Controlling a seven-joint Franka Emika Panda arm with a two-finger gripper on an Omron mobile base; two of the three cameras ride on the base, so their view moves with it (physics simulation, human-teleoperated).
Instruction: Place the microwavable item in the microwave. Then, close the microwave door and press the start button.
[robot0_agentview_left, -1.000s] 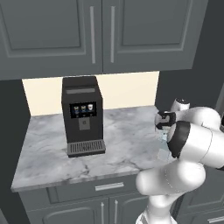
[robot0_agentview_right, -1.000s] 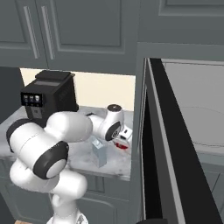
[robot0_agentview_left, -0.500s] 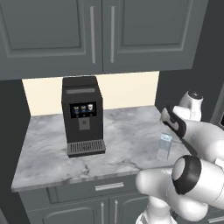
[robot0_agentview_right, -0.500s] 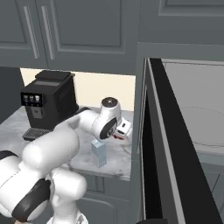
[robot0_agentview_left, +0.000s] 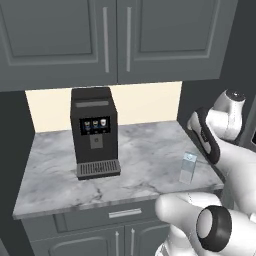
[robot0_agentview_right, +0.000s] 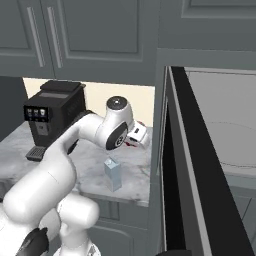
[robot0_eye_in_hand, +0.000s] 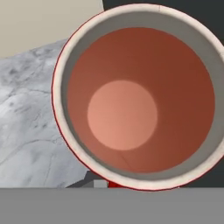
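Note:
The microwavable item (robot0_eye_in_hand: 122, 113), a red cup with a pale rim, looms close in the hand view, seen from above into its open mouth. In the right base view a sliver of its red (robot0_agentview_right: 129, 144) shows under the white hand, where my gripper (robot0_agentview_right: 137, 138) is shut on it, lifted off the counter just left of the microwave door (robot0_agentview_right: 187, 150). That door stands wide open, edge-on toward me. Behind it lies the microwave (robot0_agentview_right: 225, 100) cavity with its glass turntable (robot0_agentview_right: 235, 155). The tip of one finger shows at the cup's lower left in the hand view.
A pale blue-grey carton (robot0_agentview_right: 112, 174) (robot0_agentview_left: 187, 167) stands upright near the marble counter's (robot0_agentview_left: 140, 150) front right corner, below the hand. A black coffee machine (robot0_agentview_left: 95, 132) (robot0_agentview_right: 52, 117) sits at the counter's left. Grey cabinets hang overhead.
The arm has swung its elbow down and to the side, and the hand with the red cup has risen a little beside the open door. The carton stayed put.

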